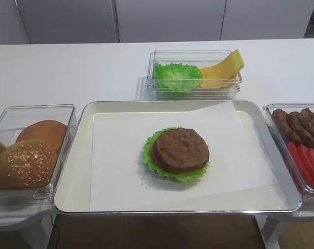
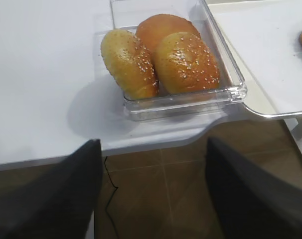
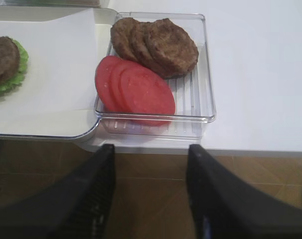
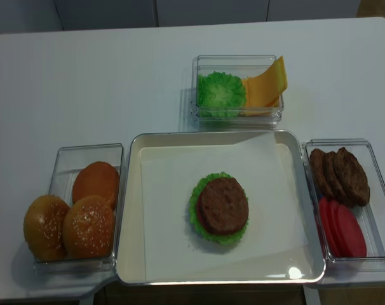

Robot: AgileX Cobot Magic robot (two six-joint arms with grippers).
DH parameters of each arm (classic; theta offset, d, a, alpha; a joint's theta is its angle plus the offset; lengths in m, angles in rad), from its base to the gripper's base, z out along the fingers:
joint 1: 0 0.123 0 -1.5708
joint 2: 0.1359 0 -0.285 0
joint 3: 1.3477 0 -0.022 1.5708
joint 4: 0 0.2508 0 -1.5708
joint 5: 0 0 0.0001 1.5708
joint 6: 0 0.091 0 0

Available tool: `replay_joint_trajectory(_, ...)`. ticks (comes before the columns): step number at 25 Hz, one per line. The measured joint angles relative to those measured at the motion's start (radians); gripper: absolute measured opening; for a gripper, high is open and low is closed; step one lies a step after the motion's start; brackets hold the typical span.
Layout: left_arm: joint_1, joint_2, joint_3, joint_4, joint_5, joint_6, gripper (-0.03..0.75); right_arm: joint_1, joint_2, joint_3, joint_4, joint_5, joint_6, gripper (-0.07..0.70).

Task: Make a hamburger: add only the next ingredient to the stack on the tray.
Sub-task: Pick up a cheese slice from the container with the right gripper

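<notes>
The white table (image 4: 116,70) is carrying everything, and the tray (image 4: 130,210) is sitting at its near edge; all places below are given from this tray. A white paper sheet (image 4: 167,216) is lining the tray, and the stack (image 4: 221,208) is resting near the tray's centre, its brown patty on top with red tomato and green lettuce showing around the rim.

Left of the tray, a clear bin (image 4: 68,155) is holding three buns (image 4: 84,219). Right of the tray, another bin (image 4: 377,190) is holding spare patties (image 4: 338,175) and tomato slices (image 4: 342,229).

Behind the tray, a third bin (image 4: 237,63) is holding a lettuce leaf (image 4: 221,94) and the cheese (image 4: 267,84), which is leaning tilted against the bin's right end, well apart from the stack.

The right gripper (image 3: 148,199) is hanging off the table's near edge, just past the tray's right corner, fingers apart and empty. The left gripper (image 2: 151,199) is hanging near the bun bin, fingers likewise spread and empty.
</notes>
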Motion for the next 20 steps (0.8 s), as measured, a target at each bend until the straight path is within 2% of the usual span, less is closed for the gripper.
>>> replay_joint_trajectory(8,0.0,0.0,0.0,0.0,0.0,0.0,0.477,0.0,0.0,0.0,0.0,0.0,0.0,0.286)
replay_joint_trajectory(20,0.0,0.0,0.0,0.0,0.0,0.0,0.477,0.0,0.0,0.0,0.0,0.0,0.0,0.281)
